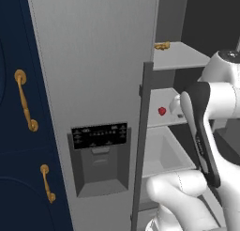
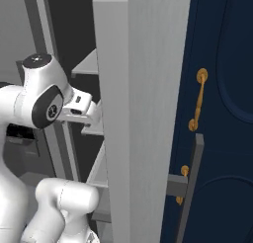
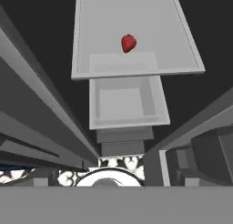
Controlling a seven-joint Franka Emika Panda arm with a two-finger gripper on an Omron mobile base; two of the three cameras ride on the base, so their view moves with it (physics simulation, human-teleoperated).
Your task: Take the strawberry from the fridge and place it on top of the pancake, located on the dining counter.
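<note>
The strawberry, small and bright red, lies on the middle pale shelf inside the open fridge. In the hand view the strawberry rests near the middle of that shelf, with nothing touching it. My gripper hovers just right of the berry at shelf height, a short gap away. In the right base view the grey fridge door covers its fingers. Nothing is held, and the jaws stand wide. The pancake and the dining counter are out of view.
A small golden-brown food item sits on the shelf above. A pale drawer bin lies below the strawberry's shelf, also drawn as the bin. Open fridge doors flank the arm. Navy cabinets with gold handles stand outside.
</note>
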